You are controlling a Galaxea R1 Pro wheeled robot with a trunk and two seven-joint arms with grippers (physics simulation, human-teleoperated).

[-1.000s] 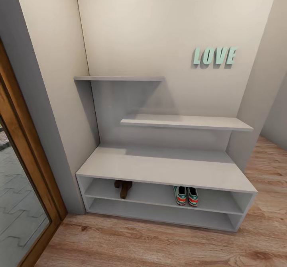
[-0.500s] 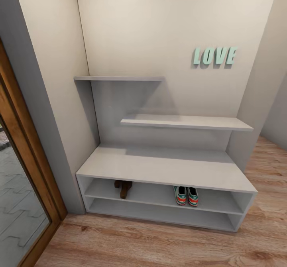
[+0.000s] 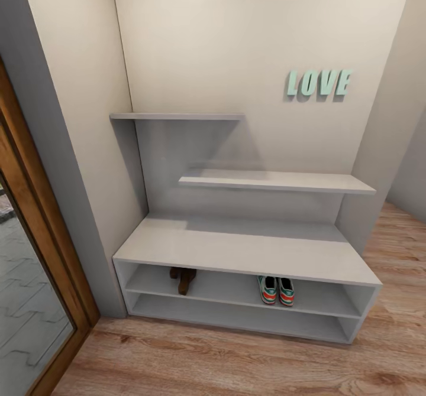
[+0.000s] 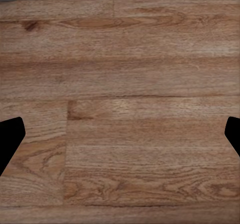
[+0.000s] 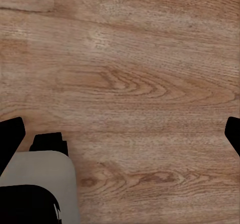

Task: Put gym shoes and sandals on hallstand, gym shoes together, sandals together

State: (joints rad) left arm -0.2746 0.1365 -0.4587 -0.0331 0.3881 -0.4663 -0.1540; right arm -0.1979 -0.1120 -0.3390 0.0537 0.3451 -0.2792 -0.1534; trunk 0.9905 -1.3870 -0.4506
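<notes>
Shoes: gym shoes (image 3: 276, 290) and sandals (image 3: 183, 279) paired on hallstand (image 3: 248, 251) upper shelf.
Floor (image 3: 236, 360): bare; task looks done.
Fingers: left (image 4: 120, 139) and right (image 5: 120, 139) wide, holding nothing.

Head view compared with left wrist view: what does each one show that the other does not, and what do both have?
The head view alone has the whole hallstand, with the two sandals and the two gym shoes on its upper open shelf, and teal LOVE letters on the wall. The left wrist view alone has the left gripper, fingers wide apart, empty. Both show the wood-plank corridor floor and the hallstand's bottom front edge.

Head camera overlooks hallstand (image 3: 248, 254); wrist cameras face floor (image 4: 120, 108) closely.
</notes>
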